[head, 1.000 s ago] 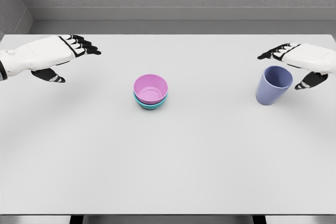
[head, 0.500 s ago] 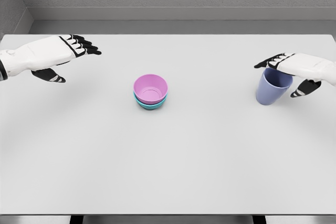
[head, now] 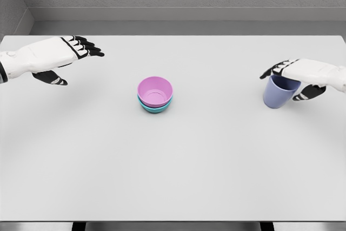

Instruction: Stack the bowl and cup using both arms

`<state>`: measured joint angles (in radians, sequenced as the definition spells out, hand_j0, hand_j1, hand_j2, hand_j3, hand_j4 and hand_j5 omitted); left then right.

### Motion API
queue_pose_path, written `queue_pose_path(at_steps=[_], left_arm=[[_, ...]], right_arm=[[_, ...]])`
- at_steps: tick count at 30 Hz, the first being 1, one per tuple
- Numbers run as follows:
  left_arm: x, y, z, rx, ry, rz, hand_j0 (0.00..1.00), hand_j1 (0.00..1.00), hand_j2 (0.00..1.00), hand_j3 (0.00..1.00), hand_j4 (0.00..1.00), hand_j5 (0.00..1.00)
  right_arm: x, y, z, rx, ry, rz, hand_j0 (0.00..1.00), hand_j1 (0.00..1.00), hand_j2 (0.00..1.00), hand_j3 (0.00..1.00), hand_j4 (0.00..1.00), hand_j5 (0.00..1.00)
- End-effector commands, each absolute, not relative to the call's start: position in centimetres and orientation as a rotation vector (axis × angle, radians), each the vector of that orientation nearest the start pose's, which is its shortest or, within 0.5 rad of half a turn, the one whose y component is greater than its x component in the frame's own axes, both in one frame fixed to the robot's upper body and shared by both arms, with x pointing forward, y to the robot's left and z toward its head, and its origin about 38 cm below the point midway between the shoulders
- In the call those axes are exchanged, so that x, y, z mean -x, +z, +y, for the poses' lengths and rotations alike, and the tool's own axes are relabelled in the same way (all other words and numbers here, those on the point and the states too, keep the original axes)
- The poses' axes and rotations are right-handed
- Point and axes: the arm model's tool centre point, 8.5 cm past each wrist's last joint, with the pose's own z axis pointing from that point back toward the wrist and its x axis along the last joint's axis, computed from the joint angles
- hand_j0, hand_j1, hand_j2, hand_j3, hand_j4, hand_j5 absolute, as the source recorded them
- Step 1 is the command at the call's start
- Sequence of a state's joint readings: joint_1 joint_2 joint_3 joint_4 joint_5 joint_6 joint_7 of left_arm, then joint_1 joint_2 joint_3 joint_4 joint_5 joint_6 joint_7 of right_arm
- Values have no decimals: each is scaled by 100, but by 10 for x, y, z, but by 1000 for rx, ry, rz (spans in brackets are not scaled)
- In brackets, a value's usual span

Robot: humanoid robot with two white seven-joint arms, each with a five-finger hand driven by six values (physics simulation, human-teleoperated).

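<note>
The right hand (head: 303,77) reaches in from the right edge and sits over the rim of the blue-violet cup (head: 278,92). Its black-tipped fingers (head: 273,69) stretch across the cup's far rim, and the thumb (head: 307,93) hangs down just beside the cup's right wall. The fingers are extended rather than wrapped, and whether any of them actually presses on the cup cannot be told from this view; the palm hides the back part of the rim. The cup stands upright on the white table (head: 173,160), well to the right of the bowls.

The left hand (head: 57,58) hovers above the table's far left area, fingers straight and loosely spread, thumb lowered beneath the palm, holding nothing. Its forearm is cut off by the left edge of the picture.

Near the table's middle, a pink bowl (head: 155,90) sits nested inside a teal bowl (head: 154,107), of which only a thin crescent along the lower front shows. Both stand well apart from either hand.

No brand, label or writing is visible on the cup, the bowls or the hands.
</note>
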<state>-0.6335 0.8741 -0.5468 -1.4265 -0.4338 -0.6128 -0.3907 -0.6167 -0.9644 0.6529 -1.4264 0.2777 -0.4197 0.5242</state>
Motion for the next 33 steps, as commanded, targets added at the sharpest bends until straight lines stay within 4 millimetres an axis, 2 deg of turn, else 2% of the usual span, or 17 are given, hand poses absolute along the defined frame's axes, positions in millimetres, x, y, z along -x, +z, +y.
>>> queue_pose_path(at_steps=[1,4,20,24,33], left_arm=[[-440,244,335,-574,-2003,-1499,100,100,100,100,100,100],[-440,245,335,-574,-2002,-1501,100,100,100,100,100,100],[-440,245,336,-575,-2003,-1498,100,100,100,100,100,100],[-440,245,336,-575,-2003,-1498,100,100,100,100,100,100],[-440,245,336,-575,-2003,-1498,100,100,100,100,100,100]], right_arm=[[-429,211,-366,437,1911,-1203,64,64,64,64,64,64],[-429,212,-365,437,1914,-1205,61,61,61,61,61,61],[-432,232,-361,477,1926,-1247,61,61,61,61,61,61],[-430,250,-353,503,1945,-1306,61,61,61,61,61,61],[-425,270,-337,524,1977,-1384,61,61,61,61,61,61]])
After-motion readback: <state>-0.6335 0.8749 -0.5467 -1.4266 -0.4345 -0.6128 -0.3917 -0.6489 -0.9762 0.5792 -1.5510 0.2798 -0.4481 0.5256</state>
